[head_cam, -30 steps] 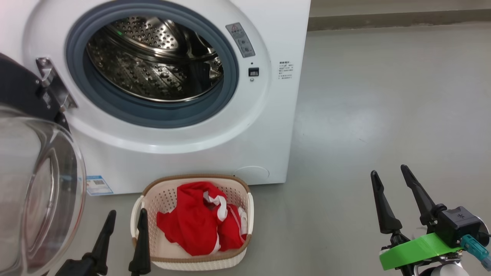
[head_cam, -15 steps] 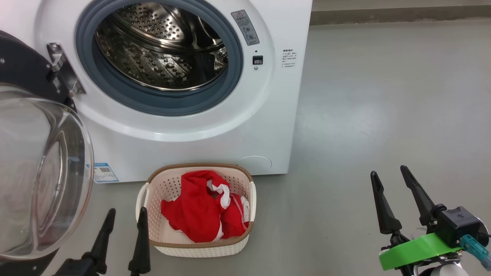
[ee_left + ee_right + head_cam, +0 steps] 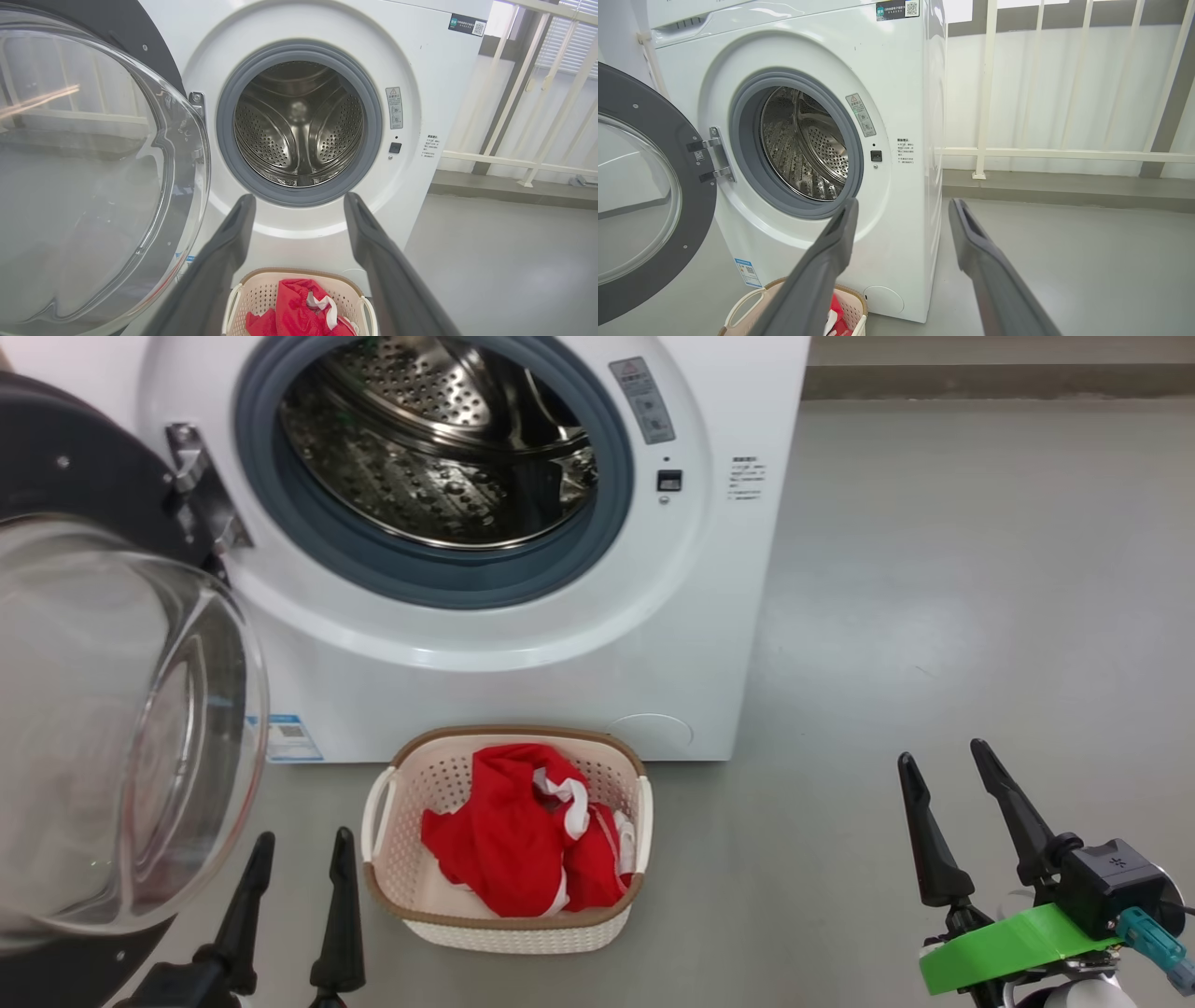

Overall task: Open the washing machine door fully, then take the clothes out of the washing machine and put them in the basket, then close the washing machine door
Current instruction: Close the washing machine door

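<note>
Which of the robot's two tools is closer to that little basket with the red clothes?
Left. The left tool sits close beside the basket, by its left handle. The right tool is far off to the basket's right, over the floor.

HEAD: high, pitched down, close on the washing machine [image 3: 523, 700] front, washing machine door [image 3: 112, 728] at 9 o'clock, basket [image 3: 523, 938] at 6 o'clock | LEFT WRIST: low, near level, square-on to the drum [image 3: 299, 126], close | RIGHT WRIST: low, off to the right, oblique to the front, railing [image 3: 985, 88] at 1 o'clock | SHARED: drum, washing machine door and basket in all three
</note>
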{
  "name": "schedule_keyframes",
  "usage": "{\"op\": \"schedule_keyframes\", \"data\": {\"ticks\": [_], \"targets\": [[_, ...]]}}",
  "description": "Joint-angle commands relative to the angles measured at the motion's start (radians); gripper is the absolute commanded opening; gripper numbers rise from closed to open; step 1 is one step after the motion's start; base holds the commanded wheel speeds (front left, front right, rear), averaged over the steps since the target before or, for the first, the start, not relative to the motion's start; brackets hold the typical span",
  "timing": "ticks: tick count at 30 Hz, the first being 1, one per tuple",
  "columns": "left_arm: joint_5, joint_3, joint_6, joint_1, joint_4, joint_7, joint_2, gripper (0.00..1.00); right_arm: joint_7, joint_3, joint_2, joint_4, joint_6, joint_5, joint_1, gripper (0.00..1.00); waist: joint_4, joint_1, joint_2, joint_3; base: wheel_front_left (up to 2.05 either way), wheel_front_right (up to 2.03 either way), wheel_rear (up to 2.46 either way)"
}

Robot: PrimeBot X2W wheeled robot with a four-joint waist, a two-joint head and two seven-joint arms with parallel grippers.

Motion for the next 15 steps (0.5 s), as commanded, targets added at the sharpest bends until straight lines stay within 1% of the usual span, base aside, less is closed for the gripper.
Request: {"op": "schedule_keyframes", "data": {"ticks": [1, 9, 10, 15], "targets": [[0.006, 0.028, 0.014, -0.020, -0.043, 0.002, 0.008, 1.00, -0.006, 0.031, -0.003, -0.028, 0.003, 0.001, -0.031, 1.00, 0.028, 0.0000, 0.0000, 0.002, 0.00, 0.00, 0.00], [0.007, 0.036, 0.042, -0.005, -0.091, 0.028, 0.014, 1.00, -0.006, 0.054, -0.003, -0.025, 0.003, 0.000, -0.040, 1.00, 0.112, 0.0000, 0.0000, -0.003, 0.00, 0.00, 0.00], [0.011, 0.036, 0.050, 0.001, -0.105, 0.035, 0.015, 1.00, -0.006, 0.063, -0.003, -0.023, 0.003, -0.001, -0.042, 1.00, 0.136, 0.0000, 0.0000, -0.003, 0.00, 0.00, 0.00], [0.014, 0.034, 0.063, 0.009, -0.130, 0.050, 0.018, 1.00, -0.006, 0.079, -0.005, -0.022, 0.003, -0.004, -0.051, 1.00, 0.203, 0.0000, 0.0000, 0.001, 0.00, 0.00, 0.00]]}}
